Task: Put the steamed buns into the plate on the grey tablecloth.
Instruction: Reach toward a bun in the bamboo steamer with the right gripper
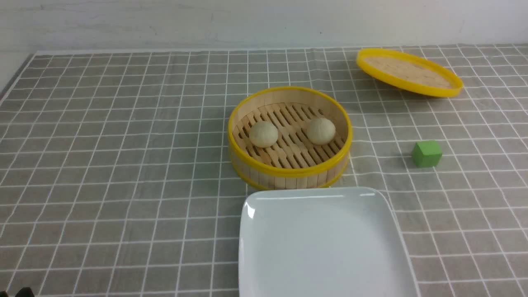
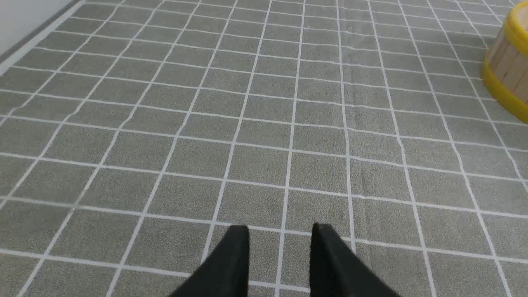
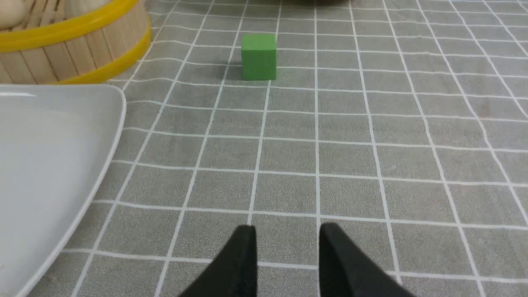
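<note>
1. The step in hand looks to be the opening one, before any reach: both steamed buns [image 1: 264,134] [image 1: 321,131] sit in the steamer basket [image 1: 288,170], apart from each other, and neither is on the plate [image 1: 326,247].
2. The left pincer [image 2: 280,226] has its fingers apart with nothing between them, over the grey tablecloth [image 1: 123,165]. From it, the basket lies ahead and off to the right.
3. The right pincer [image 3: 288,226] is also spread and holding nothing. From it, the plate is close by on the left, the basket ahead and to the left beyond the plate, and the green cube [image 1: 427,154] ahead.
4. The lid [image 1: 408,72] is already off, resting tilted well ahead of the right pincer, so the buns can be reached from above.
5. The next move, I judge, calls for one pincer to go forward and inward over the basket wall, then down around a bun. The left pincer suits the bun nearer its side, the right pincer the other.
6. The grip should be gentle, since the buns may dent or slip, and the lift high enough to clear the rim before coming back to the plate.
</note>
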{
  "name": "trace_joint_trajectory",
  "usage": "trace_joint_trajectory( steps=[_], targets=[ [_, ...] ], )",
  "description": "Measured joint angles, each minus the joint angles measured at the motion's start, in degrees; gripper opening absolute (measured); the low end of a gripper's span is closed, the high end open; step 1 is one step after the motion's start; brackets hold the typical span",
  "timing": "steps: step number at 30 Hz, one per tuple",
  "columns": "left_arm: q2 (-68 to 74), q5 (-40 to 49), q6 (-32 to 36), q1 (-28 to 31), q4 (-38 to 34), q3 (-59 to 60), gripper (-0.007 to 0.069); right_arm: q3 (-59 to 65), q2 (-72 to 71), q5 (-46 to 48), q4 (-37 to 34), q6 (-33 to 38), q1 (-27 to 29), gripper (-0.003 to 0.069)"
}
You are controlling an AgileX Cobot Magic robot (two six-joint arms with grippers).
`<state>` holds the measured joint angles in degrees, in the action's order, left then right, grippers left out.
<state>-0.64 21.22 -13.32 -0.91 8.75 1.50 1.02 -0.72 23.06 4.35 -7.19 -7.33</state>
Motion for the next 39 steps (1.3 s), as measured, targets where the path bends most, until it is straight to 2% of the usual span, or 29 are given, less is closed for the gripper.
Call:
trace_joint_trajectory(
  steps=[26,39],
  targets=[
    [0.0,0.0,0.0,0.0,1.1,0.0,0.0241,0.0,0.0,0.0,0.1,0.0,0.0,0.0240],
    [0.0,0.0,0.0,0.0,1.1,0.0,0.0241,0.0,0.0,0.0,2.8,0.0,0.0,0.0240]
  ],
)
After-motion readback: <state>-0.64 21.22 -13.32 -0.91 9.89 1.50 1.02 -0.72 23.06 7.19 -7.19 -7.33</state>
